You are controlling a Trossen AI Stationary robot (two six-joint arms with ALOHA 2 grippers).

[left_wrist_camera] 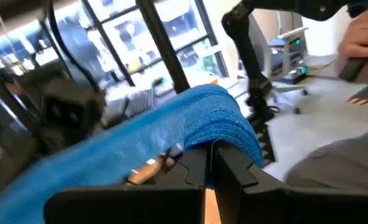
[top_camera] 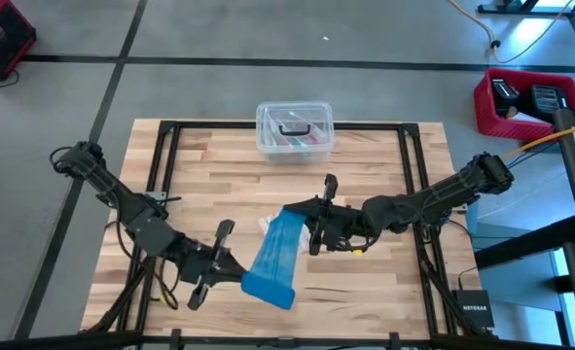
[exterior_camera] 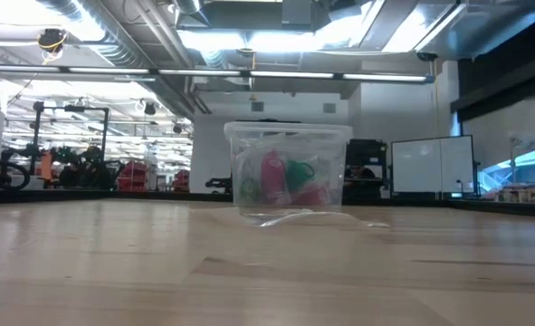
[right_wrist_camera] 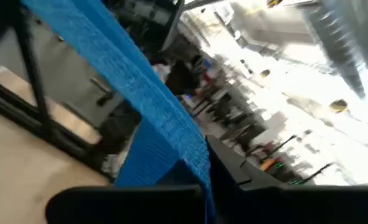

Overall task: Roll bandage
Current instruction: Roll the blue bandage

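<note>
Bandage [top_camera: 275, 255] stretched between both hands (left hand [top_camera: 231, 269], right hand [top_camera: 306, 218]), each clamped on it

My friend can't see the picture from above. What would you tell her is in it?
Two robot arms stretch a blue bandage between them over a wooden table, the left hand and right hand each pinching one end. A clear plastic box sits at the far edge.

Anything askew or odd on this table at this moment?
Nothing stands out. The bandage hangs stretched between the left gripper and right gripper, both shut on it. The clear lidded box sits upright at the far edge.
</note>
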